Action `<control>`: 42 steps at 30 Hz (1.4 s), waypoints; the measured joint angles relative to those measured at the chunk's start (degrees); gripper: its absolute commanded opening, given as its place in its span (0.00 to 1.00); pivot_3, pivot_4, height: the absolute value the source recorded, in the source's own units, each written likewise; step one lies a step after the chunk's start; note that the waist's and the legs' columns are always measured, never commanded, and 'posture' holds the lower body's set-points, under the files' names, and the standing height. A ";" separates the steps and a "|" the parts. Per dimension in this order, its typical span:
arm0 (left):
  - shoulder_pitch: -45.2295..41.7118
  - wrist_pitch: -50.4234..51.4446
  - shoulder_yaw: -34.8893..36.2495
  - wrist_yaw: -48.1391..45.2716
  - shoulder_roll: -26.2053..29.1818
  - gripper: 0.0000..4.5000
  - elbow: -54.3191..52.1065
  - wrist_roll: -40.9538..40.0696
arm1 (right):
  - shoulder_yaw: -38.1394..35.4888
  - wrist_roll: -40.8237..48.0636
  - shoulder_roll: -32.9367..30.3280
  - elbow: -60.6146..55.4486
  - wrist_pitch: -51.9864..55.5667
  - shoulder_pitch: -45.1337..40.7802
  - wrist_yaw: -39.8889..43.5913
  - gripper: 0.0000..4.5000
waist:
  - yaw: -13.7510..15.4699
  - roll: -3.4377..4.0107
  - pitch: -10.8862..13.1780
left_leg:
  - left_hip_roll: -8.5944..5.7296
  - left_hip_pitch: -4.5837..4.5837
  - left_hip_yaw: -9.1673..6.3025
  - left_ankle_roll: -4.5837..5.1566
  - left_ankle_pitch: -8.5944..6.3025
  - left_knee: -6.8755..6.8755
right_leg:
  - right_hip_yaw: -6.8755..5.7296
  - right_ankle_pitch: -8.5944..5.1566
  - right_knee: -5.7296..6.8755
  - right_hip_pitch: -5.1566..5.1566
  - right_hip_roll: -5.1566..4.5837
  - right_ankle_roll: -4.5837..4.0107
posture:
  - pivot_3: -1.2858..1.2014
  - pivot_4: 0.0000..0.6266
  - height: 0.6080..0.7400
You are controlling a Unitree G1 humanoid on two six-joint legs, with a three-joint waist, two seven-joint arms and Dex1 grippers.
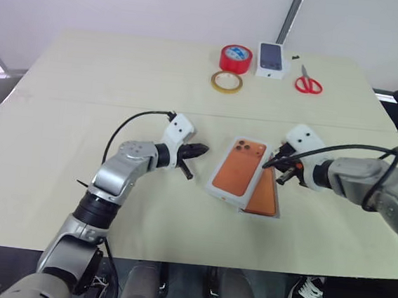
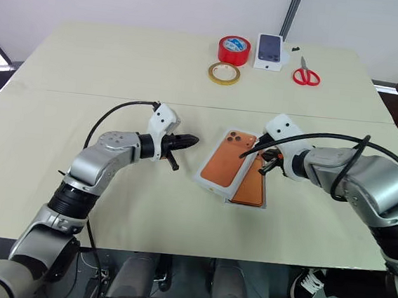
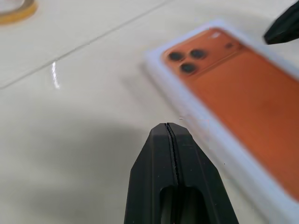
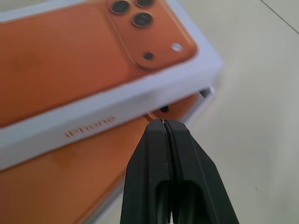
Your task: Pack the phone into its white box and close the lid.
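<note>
Right wrist view: lid (image 4: 93, 70) hides most of phone (image 4: 60, 177); both grippers (L (image 1: 200, 150), R (image 1: 274, 164)) closed empty

phone (image 1: 264, 195) half hidden under lid (image 1: 236, 169)

The lid (image 1: 237, 170), white with an orange phone picture on top, lies askew over the white box (image 1: 272, 214) mid-table. The orange phone (image 1: 265, 196) shows in the uncovered part.
</note>
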 measured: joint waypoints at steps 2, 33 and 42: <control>-0.51 -0.03 -2.01 -0.65 0.03 0.00 0.95 1.18 | 0.27 -2.13 1.23 0.01 0.09 -0.02 1.41 0.01 | 0.43 0.00 0.00 | 0.00 0.00 0.02 0.00 0.00 0.00 | 0.00 0.00 0.00 -0.02 0.00 0.00 | 0.52 0.24 1.00; -1.87 2.66 -11.14 -9.42 -4.76 0.00 -3.37 2.55 | -7.24 -14.90 0.30 -6.85 6.57 8.88 14.02 0.01 | 0.67 0.00 0.00 | -0.01 -0.05 -0.01 0.00 0.00 0.04 | -0.01 0.00 0.04 -0.05 -0.01 -0.01 | 0.52 0.24 1.00; -2.28 2.64 -11.71 -9.60 -4.96 0.00 -3.29 2.82 | -9.04 -15.01 0.15 -8.48 7.77 11.09 14.43 0.01 | 0.67 0.00 0.00 | -0.01 -0.05 -0.02 0.00 0.00 0.06 | -0.01 0.00 0.04 -0.04 -0.01 -0.01 | 0.52 0.24 1.00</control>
